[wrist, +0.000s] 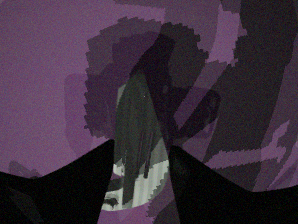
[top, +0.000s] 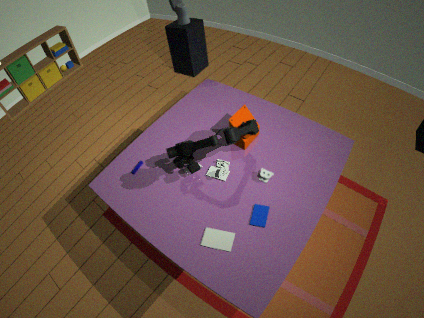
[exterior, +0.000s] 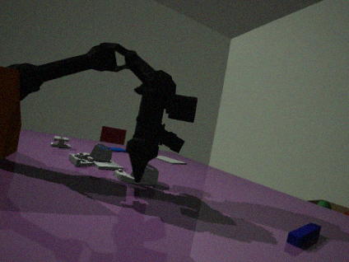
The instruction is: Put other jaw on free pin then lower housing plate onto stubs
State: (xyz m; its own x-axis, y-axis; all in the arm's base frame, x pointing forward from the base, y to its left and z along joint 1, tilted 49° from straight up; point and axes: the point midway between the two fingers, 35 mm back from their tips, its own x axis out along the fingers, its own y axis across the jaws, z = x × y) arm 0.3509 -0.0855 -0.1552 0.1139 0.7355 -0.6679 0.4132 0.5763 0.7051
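My gripper [exterior: 137, 180] [wrist: 143, 149] is low over the table, its fingers shut on the loose jaw [exterior: 152, 175] [wrist: 136, 112], a white-grey piece with a tall flat side and a ribbed curved edge. The jaw is at table level; whether it touches the table is unclear. The white base [top: 212, 175] [exterior: 108, 166] lies close by with the other jaw [exterior: 101, 152] on it. The free pin cannot be made out clearly. A small white piece with two dark holes [top: 265, 173] [exterior: 61, 140], probably the housing plate, stands apart beyond the base.
A white flat panel [top: 218, 239] [exterior: 171, 160] and a blue flat panel [top: 259, 215] lie on the purple table [top: 165, 220]. A dark blue block [top: 137, 167] [exterior: 304, 236] lies on the other side of the gripper. An orange box [top: 243, 116] stands at the arm's base.
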